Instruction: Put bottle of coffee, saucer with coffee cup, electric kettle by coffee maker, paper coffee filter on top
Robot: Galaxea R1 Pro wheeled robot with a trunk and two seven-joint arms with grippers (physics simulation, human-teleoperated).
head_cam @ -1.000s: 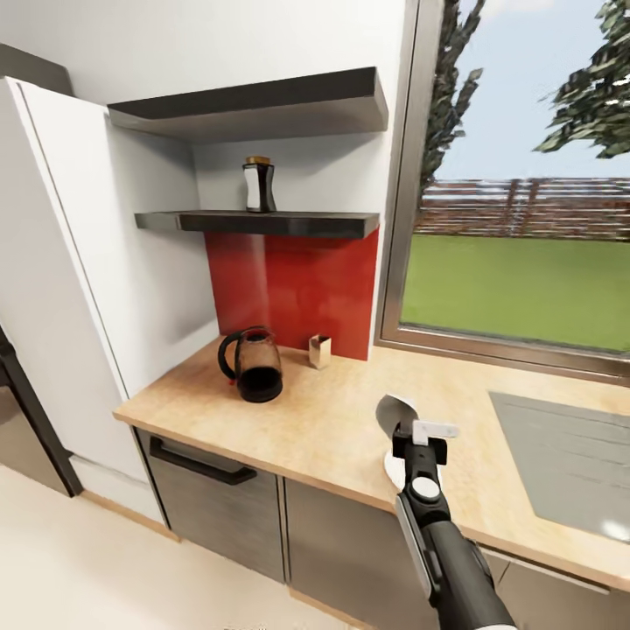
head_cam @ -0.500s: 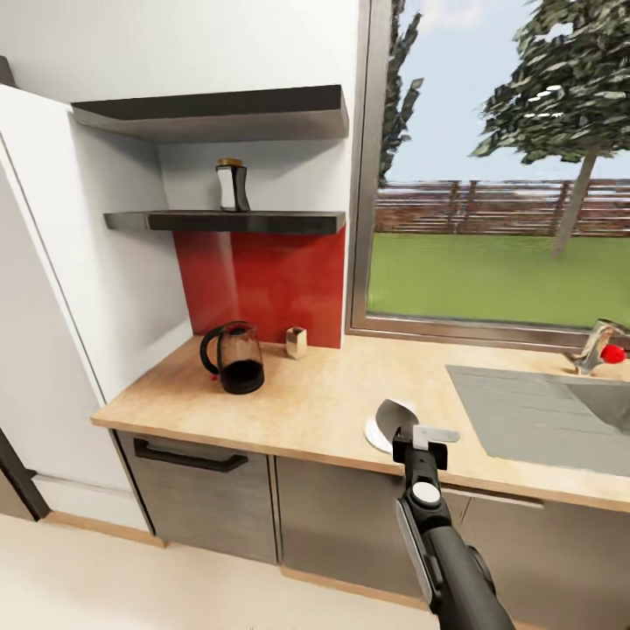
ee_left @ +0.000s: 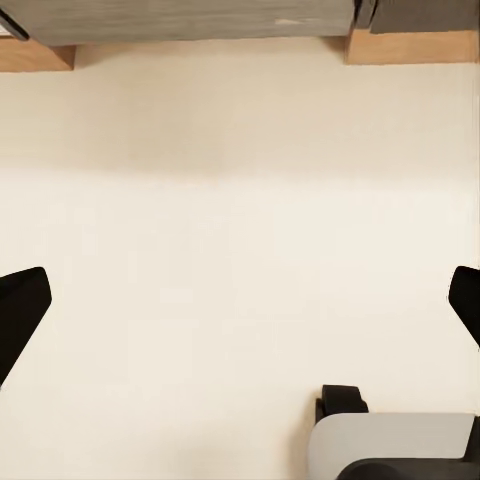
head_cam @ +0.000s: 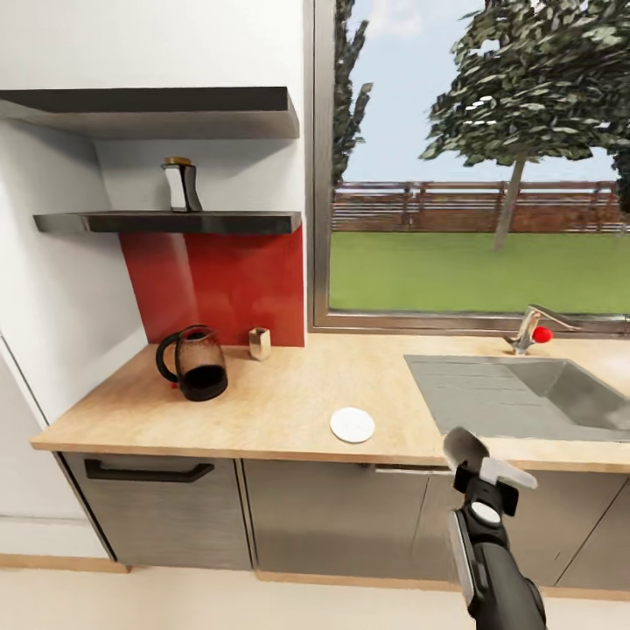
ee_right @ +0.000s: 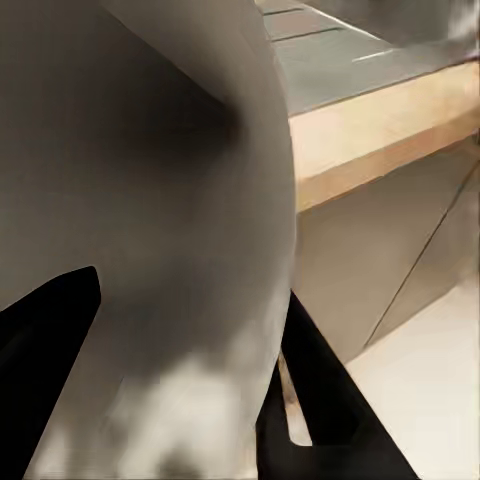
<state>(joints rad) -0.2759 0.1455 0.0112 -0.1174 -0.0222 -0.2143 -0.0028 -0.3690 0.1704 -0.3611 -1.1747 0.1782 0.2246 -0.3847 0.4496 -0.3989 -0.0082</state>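
The right gripper (head_cam: 477,459) clenched a pale grey rounded object (head_cam: 461,446), seemingly the cup, near the light wood countertop (head_cam: 289,402); left gripper (ee_left: 240,300) gaped. The flat white saucer (head_cam: 352,424) lay left; misjudged reach might tip it.

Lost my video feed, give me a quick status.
Right hand shut on coffee cup, off the countertop edge. Left hand open over floor. Saucer bare on counter. Kettle by backsplash, coffee bottle on shelf.
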